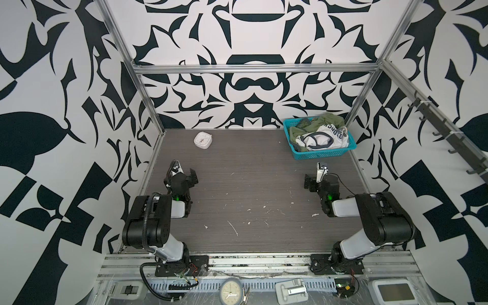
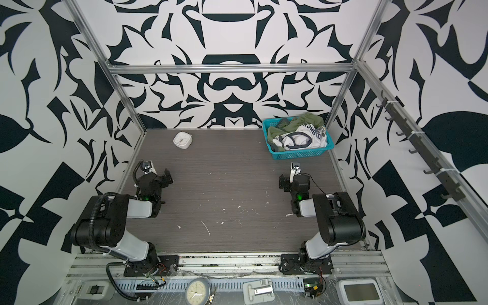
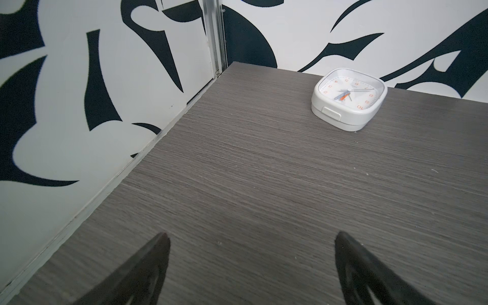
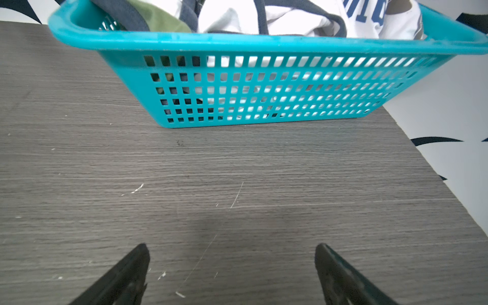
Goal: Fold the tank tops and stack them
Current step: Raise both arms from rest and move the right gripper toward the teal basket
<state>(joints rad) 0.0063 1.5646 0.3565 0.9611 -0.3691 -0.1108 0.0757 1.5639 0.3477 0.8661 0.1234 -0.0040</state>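
Nearest us, left pincer (image 3: 252,237) and right pincer (image 4: 232,247) hover wide and empty, ready, we judge, to begin: white tank top (image 1: 336,142) and olive tank top (image 1: 331,121) lie crumpled in the teal basket (image 1: 320,155) at the surface's (image 1: 237,184) far right corner.

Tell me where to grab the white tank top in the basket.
Pinch the navy-trimmed opening of the white tank top, coming straight down with the right gripper; it lies crumpled on top, and the basket walls block a sideways approach.

Navy-trimmed white tank top (image 1: 324,137), olive tank top (image 1: 331,122), teal basket (image 1: 318,155), grey woodgrain table (image 1: 250,190), white clock (image 1: 202,140).
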